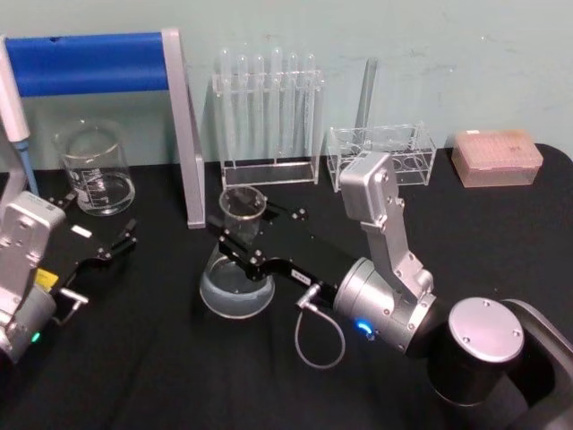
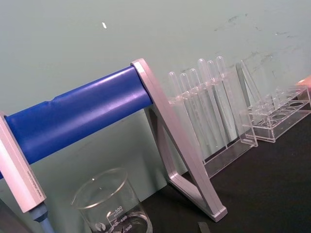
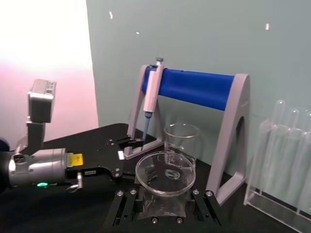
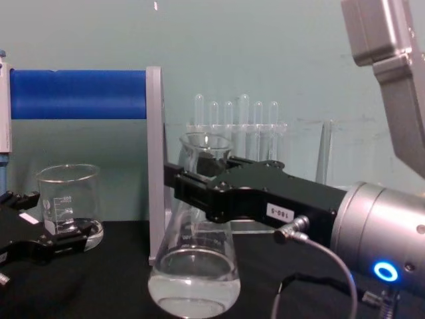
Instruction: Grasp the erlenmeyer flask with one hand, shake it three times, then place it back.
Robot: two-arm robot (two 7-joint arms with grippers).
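The right gripper point(image 1: 242, 226) clamps the erlenmeyer flask point(image 1: 235, 291) by its neck, probably for 3 shakes. The left gripper point(image 1: 98, 217) idles, jaws spread.

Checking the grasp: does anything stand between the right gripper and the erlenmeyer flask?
Nothing visible: the right gripper is at the erlenmeyer flask's neck. The left gripper idles by the beaker, off to the left.
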